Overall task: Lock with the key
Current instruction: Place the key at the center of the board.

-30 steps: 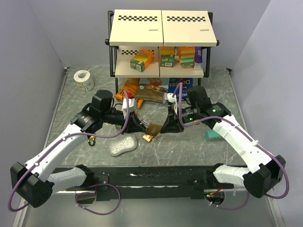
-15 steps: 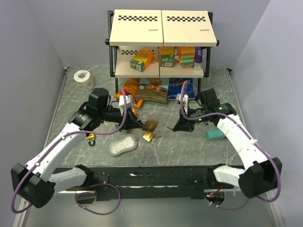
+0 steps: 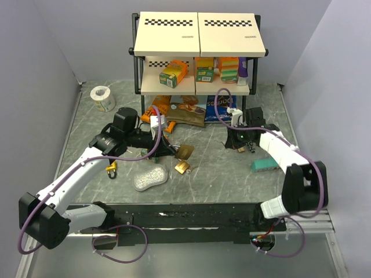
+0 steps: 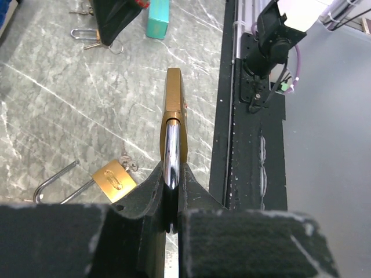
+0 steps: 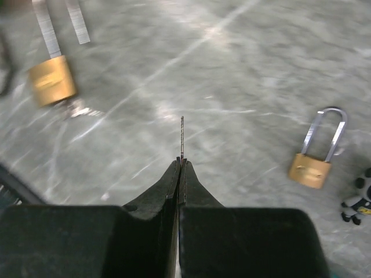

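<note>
My left gripper (image 3: pixel 171 152) is shut on the steel shackle of a brass padlock (image 3: pixel 186 152). It holds the padlock above the table with the body pointing away, as the left wrist view (image 4: pixel 174 104) shows. My right gripper (image 3: pixel 239 139) is shut on a thin key (image 5: pixel 182 136) that sticks out past the fingertips. It hangs low over the table right of centre, well apart from the held padlock. A second brass padlock (image 3: pixel 182 167) with keys lies on the table below the held one. It also shows in the left wrist view (image 4: pixel 113 181) and the right wrist view (image 5: pixel 52 81).
A third padlock (image 5: pixel 316 165) lies beside the right gripper. A fourth (image 3: pixel 110 169) lies at the left. A silver pouch (image 3: pixel 150 178), a teal block (image 3: pixel 262 165) and a tape roll (image 3: pixel 103 98) are on the table. A stocked shelf rack (image 3: pixel 197 87) with snack bags stands behind.
My right arm has pulled back to the right, carrying the key away from the held padlock. My left gripper still holds its padlock in about the same place.
</note>
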Tool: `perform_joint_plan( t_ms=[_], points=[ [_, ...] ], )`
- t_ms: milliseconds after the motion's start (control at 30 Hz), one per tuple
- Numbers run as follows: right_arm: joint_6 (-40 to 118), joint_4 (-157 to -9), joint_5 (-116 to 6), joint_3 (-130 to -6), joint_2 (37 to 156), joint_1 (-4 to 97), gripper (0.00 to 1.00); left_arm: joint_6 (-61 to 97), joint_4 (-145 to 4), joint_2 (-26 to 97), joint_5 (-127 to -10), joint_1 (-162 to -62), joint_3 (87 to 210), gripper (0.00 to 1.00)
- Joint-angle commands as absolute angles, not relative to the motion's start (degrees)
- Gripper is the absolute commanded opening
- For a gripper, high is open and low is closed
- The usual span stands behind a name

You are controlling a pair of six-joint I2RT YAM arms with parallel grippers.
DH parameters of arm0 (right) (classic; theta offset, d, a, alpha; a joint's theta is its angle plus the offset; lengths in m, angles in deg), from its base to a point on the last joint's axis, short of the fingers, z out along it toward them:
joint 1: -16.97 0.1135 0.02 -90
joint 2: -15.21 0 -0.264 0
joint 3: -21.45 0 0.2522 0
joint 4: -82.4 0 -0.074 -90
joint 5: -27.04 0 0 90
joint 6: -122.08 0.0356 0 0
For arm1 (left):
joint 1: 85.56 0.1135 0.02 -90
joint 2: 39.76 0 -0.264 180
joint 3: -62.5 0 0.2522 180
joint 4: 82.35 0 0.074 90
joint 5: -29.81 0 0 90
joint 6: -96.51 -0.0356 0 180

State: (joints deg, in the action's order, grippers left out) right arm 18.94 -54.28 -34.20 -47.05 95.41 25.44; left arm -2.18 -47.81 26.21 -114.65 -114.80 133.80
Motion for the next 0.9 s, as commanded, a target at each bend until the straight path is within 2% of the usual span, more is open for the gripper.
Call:
perform_joint_plan(
  t_ms=[0,433,467,533,567,667,767,800,867],
  points=[
    [24.35,-60.64,-42.39,-49.26,102.21,25.23,0.0,-1.32,-53.82,25.8,-115.31,-114.83,134.89,0.01],
    [28.57,-60.2,-46.61,-55.32,114.69,25.15,0.01,-1.93,-52.42,26.33,-112.75,-114.83,133.75,0.01],
    [28.92,-60.11,-47.39,-55.59,115.05,25.06,0.15,-2.02,-52.07,26.59,-112.75,-114.83,133.83,0.01],
    [28.75,-59.94,-47.14,-55.85,115.31,25.06,0.34,-2.37,-51.02,27.03,-112.4,-114.83,134.18,0.01],
    [28.4,-59.85,-47.05,-56.03,115.31,24.97,0.46,-2.46,-50.75,27.56,-112.4,-114.74,134.45,0.01],
    [27.26,-58.53,-45.65,-56.82,114.44,24.88,0.62,-1.76,-50.83,28.26,-112.48,-114.74,134.71,0.01],
    [25.07,-58.0,-42.84,-56.65,110.58,24.97,0.71,0.61,-51.27,29.4,-112.84,-114.83,135.68,0.01],
    [24.36,-58.09,-39.61,-55.69,106.91,25.06,0.74,1.75,-51.53,29.84,-112.93,-114.83,136.11,0.01],
    [21.99,-59.76,-36.95,-53.06,102.33,25.67,0.85,6.14,-52.76,31.25,-113.19,-115.27,136.29,0.01]
  ],
)
